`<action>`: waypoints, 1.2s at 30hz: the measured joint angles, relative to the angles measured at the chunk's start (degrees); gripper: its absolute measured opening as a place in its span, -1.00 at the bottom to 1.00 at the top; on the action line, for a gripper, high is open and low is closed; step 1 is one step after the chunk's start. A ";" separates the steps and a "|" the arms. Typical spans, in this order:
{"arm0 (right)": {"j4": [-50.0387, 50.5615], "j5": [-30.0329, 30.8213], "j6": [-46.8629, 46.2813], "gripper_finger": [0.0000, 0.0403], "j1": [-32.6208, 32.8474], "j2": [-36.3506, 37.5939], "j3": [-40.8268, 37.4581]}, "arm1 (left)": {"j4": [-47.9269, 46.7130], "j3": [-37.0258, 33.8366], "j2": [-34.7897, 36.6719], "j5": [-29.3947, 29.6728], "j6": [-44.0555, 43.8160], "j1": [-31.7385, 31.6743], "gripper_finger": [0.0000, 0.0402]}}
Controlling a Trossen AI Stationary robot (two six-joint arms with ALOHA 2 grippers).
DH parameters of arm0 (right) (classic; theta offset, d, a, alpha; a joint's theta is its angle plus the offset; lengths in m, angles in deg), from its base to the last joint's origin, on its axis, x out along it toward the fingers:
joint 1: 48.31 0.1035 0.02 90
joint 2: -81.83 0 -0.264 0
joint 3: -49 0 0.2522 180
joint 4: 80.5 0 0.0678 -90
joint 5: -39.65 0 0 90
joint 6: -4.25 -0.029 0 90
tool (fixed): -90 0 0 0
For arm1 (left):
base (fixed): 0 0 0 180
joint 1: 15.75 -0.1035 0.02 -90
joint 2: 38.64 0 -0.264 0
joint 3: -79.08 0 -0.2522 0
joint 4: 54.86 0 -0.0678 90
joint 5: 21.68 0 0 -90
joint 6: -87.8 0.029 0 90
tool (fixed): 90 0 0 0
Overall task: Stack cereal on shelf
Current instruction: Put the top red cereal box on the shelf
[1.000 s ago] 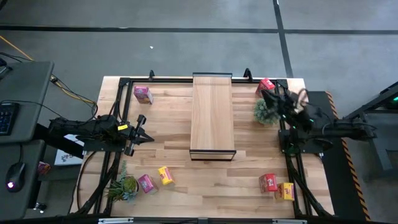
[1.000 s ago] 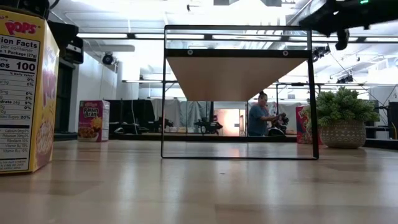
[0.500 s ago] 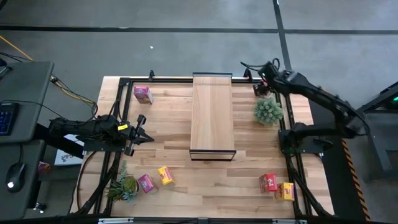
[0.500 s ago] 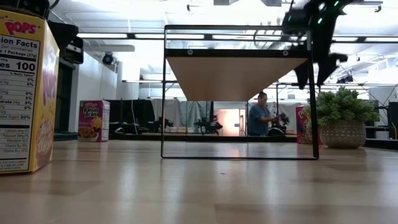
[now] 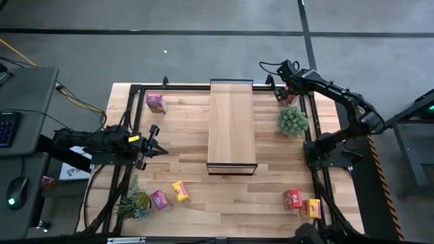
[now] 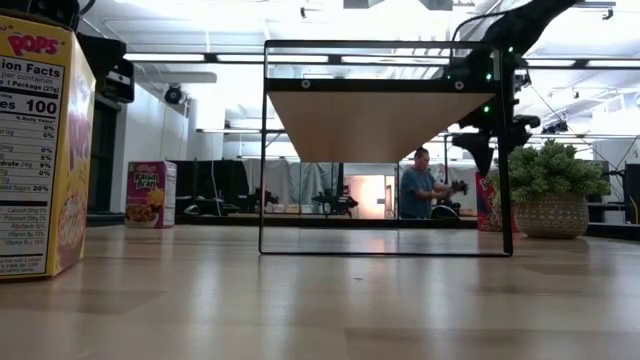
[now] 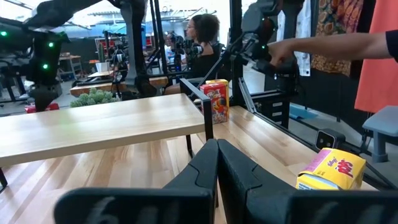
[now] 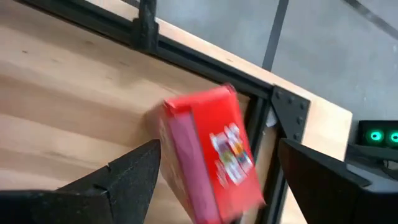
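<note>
Fingers of your right gripper point(image 8: 211, 180) stand wide apart over the red cereal box point(image 8: 211, 152) at the worktop's point(image 5: 196, 196) far right corner, hard against the dark edge frame, with the spiky plant point(image 5: 292, 120) just nearer. Your left gripper point(image 5: 153, 140) waits at the left, fingers pressed together. The shelf point(image 5: 231, 122) runs down the middle with bare wood on both sides. Other boxes sit far left point(image 5: 156, 102), near left point(image 5: 171, 195) and near right point(image 5: 301, 202).
</note>
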 joint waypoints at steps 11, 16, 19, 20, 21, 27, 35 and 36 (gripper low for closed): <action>-2.87 -0.25 2.17 0.58 -1.83 -7.13 0.02 | 0.00 0.00 0.00 0.00 0.00 0.00 -1.00; -2.04 -0.66 2.56 0.52 -1.88 -7.24 0.02 | -0.02 0.00 0.00 0.00 0.00 0.02 -1.00; -0.47 -0.38 2.53 0.38 -1.88 -7.24 0.02 | -0.02 0.00 0.00 -0.02 0.00 0.01 -1.00; 0.11 -0.21 2.45 0.32 -1.88 -7.24 0.02 | 0.00 0.00 0.00 0.00 0.00 0.02 -1.00; 0.62 -0.18 2.45 0.25 -1.88 -7.24 0.02 | -0.01 0.00 0.00 0.00 0.00 0.01 -1.00; 3.60 -1.63 3.04 -0.12 -1.84 -6.17 0.02 | -0.01 0.00 0.00 0.00 0.00 0.02 -1.00; 16.53 -7.55 -0.19 -0.20 1.49 2.37 11.56 | -0.02 0.00 0.00 0.00 0.00 0.02 -1.00; 17.82 -8.49 -1.06 -0.20 2.74 3.52 14.04 | -0.01 0.00 0.00 0.00 0.00 0.02 -1.00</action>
